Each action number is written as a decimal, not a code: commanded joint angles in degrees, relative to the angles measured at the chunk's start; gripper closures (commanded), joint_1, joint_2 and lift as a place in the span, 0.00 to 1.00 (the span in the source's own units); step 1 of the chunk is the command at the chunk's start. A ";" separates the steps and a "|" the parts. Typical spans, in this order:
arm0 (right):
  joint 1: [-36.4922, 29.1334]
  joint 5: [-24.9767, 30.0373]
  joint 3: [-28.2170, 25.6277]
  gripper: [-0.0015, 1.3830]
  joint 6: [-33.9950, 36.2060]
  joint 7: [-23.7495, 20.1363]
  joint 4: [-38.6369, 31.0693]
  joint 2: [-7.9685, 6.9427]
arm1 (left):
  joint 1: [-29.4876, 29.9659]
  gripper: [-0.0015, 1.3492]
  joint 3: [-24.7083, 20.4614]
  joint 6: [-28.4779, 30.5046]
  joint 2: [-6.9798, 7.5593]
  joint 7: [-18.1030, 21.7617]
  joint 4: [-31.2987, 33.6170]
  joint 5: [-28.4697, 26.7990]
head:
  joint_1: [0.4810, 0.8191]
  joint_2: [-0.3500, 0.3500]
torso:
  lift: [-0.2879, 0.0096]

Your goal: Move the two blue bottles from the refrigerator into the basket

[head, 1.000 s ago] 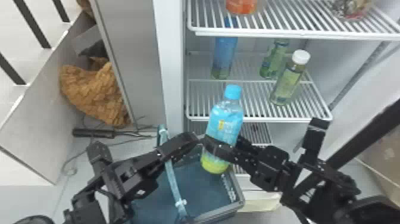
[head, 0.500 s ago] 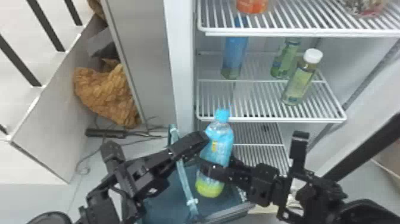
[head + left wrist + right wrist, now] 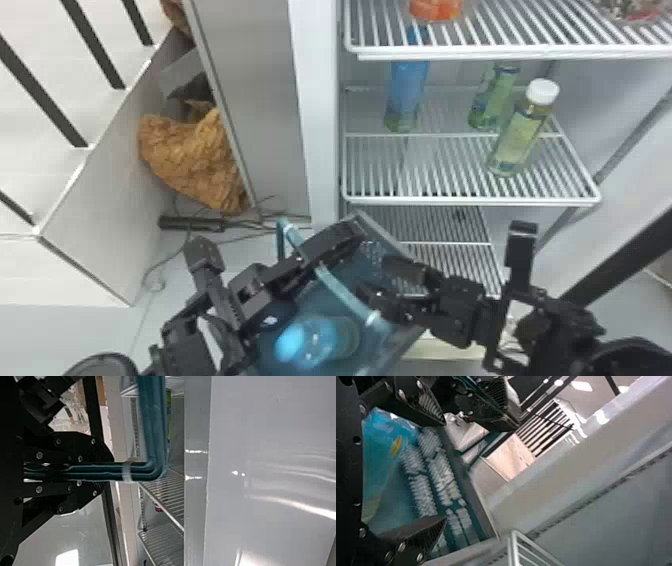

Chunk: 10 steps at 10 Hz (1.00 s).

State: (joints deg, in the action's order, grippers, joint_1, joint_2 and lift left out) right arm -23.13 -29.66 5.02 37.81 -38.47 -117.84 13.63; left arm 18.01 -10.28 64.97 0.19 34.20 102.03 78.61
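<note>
left gripper (image 3: 352, 234): jaws closed on handle (image 3: 342, 290); right gripper (image 3: 376, 280): jaws open above basket (image 3: 372, 252), room between them and shelf (image 3: 470, 201) edge. blue bottle (image 3: 312, 345) inside, cap leftward; other blue bottle (image 3: 407, 87) upright on shelf.

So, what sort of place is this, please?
Probably an indoor workroom or lab, though I cannot be sure: an open refrigerator with wire shelves, and what looks like a power strip lying on the floor.
</note>
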 commanded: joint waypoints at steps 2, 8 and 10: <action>-1.90 0.98 -3.87 0.10 -8.70 0.59 -1.62 -0.97 | 0.13 0.89 -0.12 0.00 0.07 -0.01 -0.01 0.00 | 0.63 0.48 | 0.23; -1.62 0.98 -6.50 0.10 -22.34 3.85 -2.60 -2.11 | 0.13 0.89 0.11 0.00 0.07 -0.01 -0.01 0.11 | 0.63 0.36 | 0.23; 0.21 1.44 -6.96 0.10 -26.56 5.43 -0.92 -2.20 | 0.13 0.89 0.11 0.00 0.16 -0.01 -0.01 0.11 | 0.63 0.33 | 0.23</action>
State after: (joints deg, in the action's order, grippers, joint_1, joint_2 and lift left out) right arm -23.39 -28.42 -1.81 12.63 -33.11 -119.27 11.47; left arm 18.14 -10.15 65.01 0.34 34.19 102.02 78.72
